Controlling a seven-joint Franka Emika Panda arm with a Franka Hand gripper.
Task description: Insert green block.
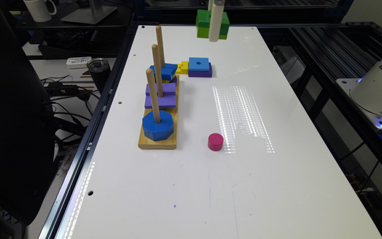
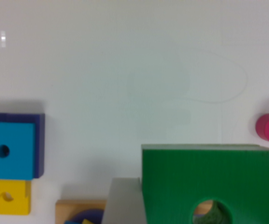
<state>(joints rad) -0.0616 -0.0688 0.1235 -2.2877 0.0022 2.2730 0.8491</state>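
Green block [image 1: 205, 20] in end effector [image 1: 214, 31] grasp

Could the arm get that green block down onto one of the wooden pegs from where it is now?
Probably yes. The gripper holds the green block high in the air, above the level of the peg tops, with nothing between. All three pegs have bare upper lengths, so the block's hole should slide on.
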